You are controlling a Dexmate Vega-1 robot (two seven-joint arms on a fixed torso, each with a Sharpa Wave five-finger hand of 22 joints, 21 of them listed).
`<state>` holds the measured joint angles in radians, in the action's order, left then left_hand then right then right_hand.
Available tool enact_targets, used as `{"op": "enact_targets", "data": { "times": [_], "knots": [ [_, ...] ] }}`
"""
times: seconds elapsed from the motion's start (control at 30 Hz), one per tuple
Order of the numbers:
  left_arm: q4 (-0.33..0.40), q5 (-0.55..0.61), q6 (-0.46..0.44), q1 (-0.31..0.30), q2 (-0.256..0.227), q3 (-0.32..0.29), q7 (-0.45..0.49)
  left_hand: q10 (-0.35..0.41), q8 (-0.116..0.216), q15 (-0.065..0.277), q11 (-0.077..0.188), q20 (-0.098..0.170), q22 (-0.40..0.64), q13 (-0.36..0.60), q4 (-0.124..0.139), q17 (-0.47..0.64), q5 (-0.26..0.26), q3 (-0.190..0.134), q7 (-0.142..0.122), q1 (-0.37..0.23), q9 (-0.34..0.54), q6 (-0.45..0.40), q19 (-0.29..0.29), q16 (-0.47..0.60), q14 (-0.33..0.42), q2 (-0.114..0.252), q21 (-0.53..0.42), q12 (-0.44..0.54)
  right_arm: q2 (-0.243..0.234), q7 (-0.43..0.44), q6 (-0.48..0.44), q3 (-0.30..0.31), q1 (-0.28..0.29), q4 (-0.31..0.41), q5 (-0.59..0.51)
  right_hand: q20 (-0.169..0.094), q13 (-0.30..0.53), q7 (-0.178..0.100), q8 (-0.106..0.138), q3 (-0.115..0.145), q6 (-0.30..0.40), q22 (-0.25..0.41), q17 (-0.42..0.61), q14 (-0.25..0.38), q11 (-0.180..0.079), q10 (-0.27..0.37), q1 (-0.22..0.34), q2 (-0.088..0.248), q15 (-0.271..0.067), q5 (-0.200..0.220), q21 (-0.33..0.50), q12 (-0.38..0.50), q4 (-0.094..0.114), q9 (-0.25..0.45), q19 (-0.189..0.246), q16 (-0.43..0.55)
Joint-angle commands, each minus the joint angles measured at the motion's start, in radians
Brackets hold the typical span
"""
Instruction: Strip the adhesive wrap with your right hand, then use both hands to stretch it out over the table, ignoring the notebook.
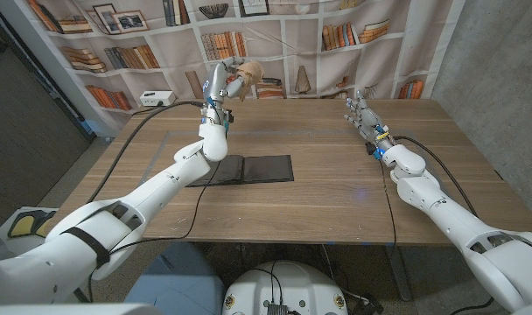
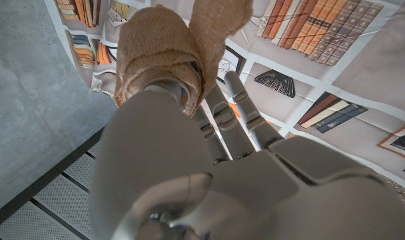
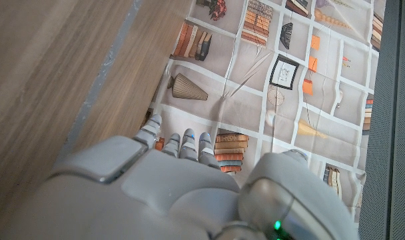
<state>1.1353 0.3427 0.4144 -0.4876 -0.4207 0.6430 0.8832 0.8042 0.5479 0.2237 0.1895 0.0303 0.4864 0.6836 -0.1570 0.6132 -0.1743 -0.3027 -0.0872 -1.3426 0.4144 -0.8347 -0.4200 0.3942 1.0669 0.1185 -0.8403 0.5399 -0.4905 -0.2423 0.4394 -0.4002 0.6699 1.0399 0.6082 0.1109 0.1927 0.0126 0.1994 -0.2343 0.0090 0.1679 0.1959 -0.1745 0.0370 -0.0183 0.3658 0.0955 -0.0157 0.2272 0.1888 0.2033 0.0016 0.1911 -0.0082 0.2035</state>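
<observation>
My left hand (image 1: 218, 86) is raised above the far left part of the table (image 1: 336, 166) and grips a tan roll of adhesive wrap (image 1: 248, 71). In the left wrist view the wrap roll (image 2: 156, 57) sits over my thumb, with a loose tan end (image 2: 219, 27) hanging off it beside my left hand (image 2: 209, 167). My right hand (image 1: 364, 114) hovers over the far right of the table, fingers apart, holding nothing. From the right wrist view, the right hand (image 3: 182, 180) reaches along the table edge toward the bookshelf backdrop.
A black notebook (image 1: 248, 169) lies open on the table under my left forearm. Black cables (image 1: 143, 122) run across the left side and along my right arm. A printed bookshelf backdrop (image 1: 248, 35) hangs behind the table, with a small white box (image 1: 157, 96) at its foot.
</observation>
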Motion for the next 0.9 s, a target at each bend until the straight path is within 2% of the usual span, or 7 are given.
{"op": "enact_targets", "data": {
  "times": [0.03,0.23,0.47,0.9],
  "knots": [
    [-0.031,-0.190,0.134,-0.027,0.062,-0.065,-0.098,0.012,0.007,0.015,0.004,0.001,-0.002,0.001,-0.003,0.004,-0.006,-0.004,-0.001,-0.031,0.001,-0.012,-0.016,-0.005,0.023,0.015,-0.010,0.000,0.008,-0.015,0.011,-0.003,-0.020,-0.028,0.000,0.008,0.002,0.003,0.001,-0.001,0.007,0.003,0.002,-0.009,-0.005,-0.002,-0.002,-0.003,-0.004,-0.004,-0.001,0.000,0.003,0.001,0.001,0.001],
    [-0.043,-0.275,0.180,-0.038,0.098,-0.101,-0.157,0.012,0.007,0.015,0.002,0.002,-0.008,0.003,-0.002,0.006,-0.006,-0.004,0.000,-0.030,-0.001,-0.013,-0.017,-0.009,0.027,0.015,-0.014,0.001,0.014,-0.021,0.011,-0.007,-0.026,-0.040,0.000,0.008,0.002,0.003,0.001,-0.001,0.008,0.003,0.002,-0.008,-0.001,-0.002,-0.002,-0.004,-0.004,-0.004,-0.001,0.000,0.002,0.001,0.001,0.001],
    [-0.050,-0.310,0.219,-0.043,0.121,-0.121,-0.207,0.013,0.005,0.015,0.002,-0.001,-0.014,0.004,-0.002,0.007,-0.006,-0.005,0.000,-0.030,-0.004,-0.011,-0.018,-0.014,0.027,0.014,-0.019,0.000,0.020,-0.021,0.017,-0.007,-0.030,-0.050,-0.001,0.009,0.002,0.004,0.001,-0.001,0.009,0.003,0.002,-0.008,-0.005,-0.002,-0.002,-0.003,-0.003,-0.004,-0.001,-0.001,0.002,0.001,0.001,0.001],
    [-0.061,-0.449,0.297,-0.054,0.172,-0.161,-0.351,0.015,0.003,0.016,0.004,-0.006,-0.034,0.004,-0.002,0.014,-0.004,-0.006,0.006,-0.031,-0.011,-0.008,-0.026,-0.031,0.027,0.012,-0.034,-0.003,0.013,-0.005,0.005,-0.007,-0.015,-0.021,-0.003,0.008,0.002,0.003,0.000,0.000,0.009,0.003,0.001,-0.008,-0.001,-0.001,-0.001,-0.002,-0.006,-0.003,0.000,-0.001,0.001,0.001,0.002,0.000]
  ]
}}
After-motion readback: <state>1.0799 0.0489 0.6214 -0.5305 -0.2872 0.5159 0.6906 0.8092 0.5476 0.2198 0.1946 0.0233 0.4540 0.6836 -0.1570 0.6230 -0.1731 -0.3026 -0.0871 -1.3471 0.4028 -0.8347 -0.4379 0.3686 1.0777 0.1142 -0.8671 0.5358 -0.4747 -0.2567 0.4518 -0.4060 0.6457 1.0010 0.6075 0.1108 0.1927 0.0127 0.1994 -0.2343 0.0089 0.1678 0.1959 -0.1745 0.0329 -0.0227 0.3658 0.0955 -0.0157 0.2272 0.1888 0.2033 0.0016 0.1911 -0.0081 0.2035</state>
